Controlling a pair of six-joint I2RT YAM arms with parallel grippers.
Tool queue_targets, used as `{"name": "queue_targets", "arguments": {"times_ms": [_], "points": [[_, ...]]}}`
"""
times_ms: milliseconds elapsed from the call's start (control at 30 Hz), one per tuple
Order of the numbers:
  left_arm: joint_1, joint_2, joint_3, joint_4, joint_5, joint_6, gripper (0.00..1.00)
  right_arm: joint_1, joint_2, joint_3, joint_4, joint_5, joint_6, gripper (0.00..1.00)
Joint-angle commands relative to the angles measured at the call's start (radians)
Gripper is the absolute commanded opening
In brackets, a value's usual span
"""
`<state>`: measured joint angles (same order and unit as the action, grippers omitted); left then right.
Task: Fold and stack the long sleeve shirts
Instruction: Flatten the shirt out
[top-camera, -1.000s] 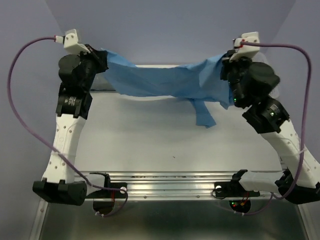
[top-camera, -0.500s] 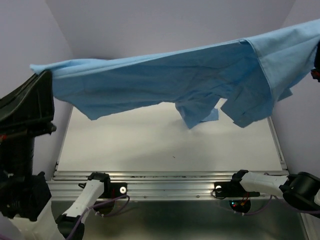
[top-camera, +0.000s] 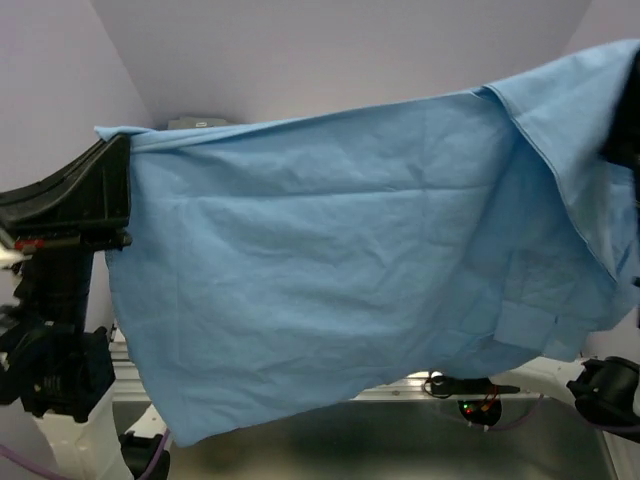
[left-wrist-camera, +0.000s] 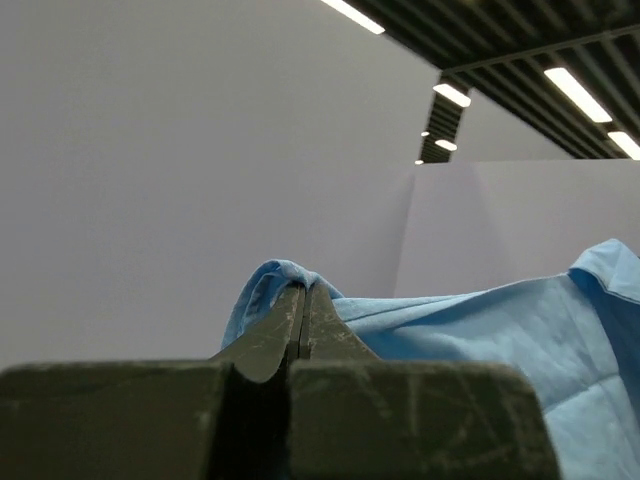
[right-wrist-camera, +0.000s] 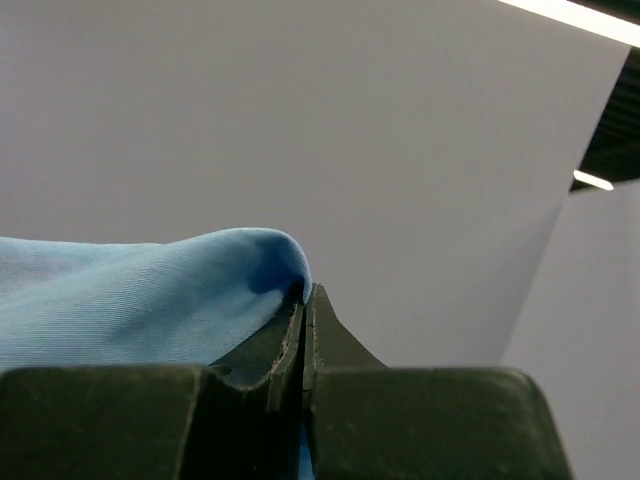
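Sky-blue shirt (top-camera: 340, 260) aloft, spread wide

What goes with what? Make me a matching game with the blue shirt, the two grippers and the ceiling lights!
Things:
1. blue shirt
2. left gripper
3. right gripper
4. ceiling lights

States:
a. glowing in long strips overhead
b. shut on the shirt's right-hand end
c. hanging spread out in the air
d. shut on the shirt's left-hand end

Pairs: 1-c, 2-d, 3-b, 4-a
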<state>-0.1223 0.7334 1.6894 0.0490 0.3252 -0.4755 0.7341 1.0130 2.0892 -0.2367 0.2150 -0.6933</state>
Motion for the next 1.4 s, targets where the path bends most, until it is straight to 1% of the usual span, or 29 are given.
{"name": "queue_targets", "arguments": {"times_ms": [0,67,100,133,167,200,233,267,300,333,367,400,433,467,500,533,567,600,633,667,733,833,900,967,1033,1133,1200,1267,1367], "points": [[0.009,0.099,-0.155,0.028,-0.237,0.031,0.00,-0.004,0.162,-0.164,0.203,0.363,-0.244,0.01],[0.009,0.153,-0.229,0.044,-0.333,0.032,0.00,-0.004,0.202,-0.254,0.204,0.347,-0.232,0.01],[0.009,0.173,-0.294,0.043,-0.378,0.031,0.00,-0.034,0.208,-0.347,0.209,0.299,-0.195,0.01],[0.009,0.222,-0.325,0.042,-0.458,0.023,0.00,-0.065,0.219,-0.383,0.209,0.273,-0.158,0.01],[0.009,0.245,-0.359,0.038,-0.500,0.021,0.00,-0.114,0.246,-0.418,0.209,0.192,-0.108,0.01],[0.010,0.268,-0.423,0.040,-0.535,0.012,0.00,-0.234,0.265,-0.452,0.208,0.129,0.023,0.01],[0.010,0.315,-0.454,0.043,-0.576,0.006,0.00,-0.284,0.288,-0.528,0.208,0.057,0.069,0.03],[0.010,0.345,-0.485,0.063,-0.625,0.006,0.05,-0.317,0.362,-0.556,0.206,-0.022,0.107,0.04],[0.030,0.401,-0.544,0.089,-0.636,0.024,0.37,-0.347,0.462,-0.596,0.205,-0.051,0.136,0.04],[0.030,0.435,-0.545,0.084,-0.641,0.029,0.40,-0.348,0.463,-0.601,0.204,-0.051,0.136,0.05],[0.038,0.475,-0.547,0.066,-0.638,0.028,0.46,-0.361,0.569,-0.600,0.201,-0.074,0.144,0.05],[0.053,0.559,-0.522,0.042,-0.626,0.032,0.60,-0.378,0.617,-0.598,0.201,-0.095,0.152,0.06],[0.061,0.602,-0.502,0.010,-0.608,0.040,0.98,-0.389,0.662,-0.592,0.195,-0.130,0.159,0.06],[0.064,0.644,-0.476,-0.076,-0.612,0.035,0.99,-0.389,0.702,-0.569,0.188,-0.182,0.161,0.08],[0.067,0.709,-0.427,-0.122,-0.624,0.028,0.99,-0.401,0.766,-0.555,0.188,-0.199,0.167,0.21],[0.069,0.731,-0.407,-0.179,-0.653,0.022,0.99,-0.401,0.795,-0.540,0.185,-0.207,0.176,0.33],[0.069,0.744,-0.395,-0.189,-0.666,0.011,0.99,-0.401,0.824,-0.487,0.180,-0.227,0.190,0.46],[0.069,0.741,-0.392,-0.189,-0.669,0.014,0.99,-0.401,0.878,-0.447,0.137,-0.223,0.234,0.75],[0.069,0.732,-0.395,-0.183,-0.666,0.015,0.99,-0.401,0.904,-0.395,0.084,-0.235,0.251,0.86],[0.069,0.718,-0.399,-0.164,-0.661,0.015,0.99,-0.401,0.923,-0.346,0.039,-0.236,0.277,1.00],[0.069,0.666,-0.427,-0.141,-0.643,0.018,0.99,-0.401,0.935,-0.282,-0.028,-0.224,0.360,1.00],[0.067,0.594,-0.488,-0.095,-0.586,0.014,0.99,-0.401,0.877,-0.326,-0.091,-0.217,0.492,1.00],[0.066,0.565,-0.520,-0.084,-0.545,0.006,0.99,-0.401,0.791,-0.392,-0.111,-0.163,0.552,1.00],[0.061,0.528,-0.569,-0.089,-0.517,-0.009,0.99,-0.401,0.710,-0.512,-0.141,-0.082,0.743,1.00],[0.055,0.492,-0.629,-0.086,-0.491,-0.025,0.99,-0.401,0.662,-0.652,-0.148,-0.023,0.854,1.00],[0.049,0.465,-0.714,-0.081,-0.428,-0.055,0.99,-0.401,0.601,-0.772,-0.196,-0.010,0.923,1.00],[0.044,0.465,-0.779,-0.083,-0.405,-0.071,0.99,-0.401,0.572,-0.839,-0.199,-0.052,0.902,1.00],[0.043,0.468,-0.822,-0.081,-0.377,-0.095,0.99,-0.401,0.576,-0.883,-0.199,-0.045,0.905,1.00],[0.039,0.478,-0.884,-0.071,-0.331,-0.109,0.99,-0.401,0.616,-0.887,-0.200,0.013,0.896,1.00]]}}
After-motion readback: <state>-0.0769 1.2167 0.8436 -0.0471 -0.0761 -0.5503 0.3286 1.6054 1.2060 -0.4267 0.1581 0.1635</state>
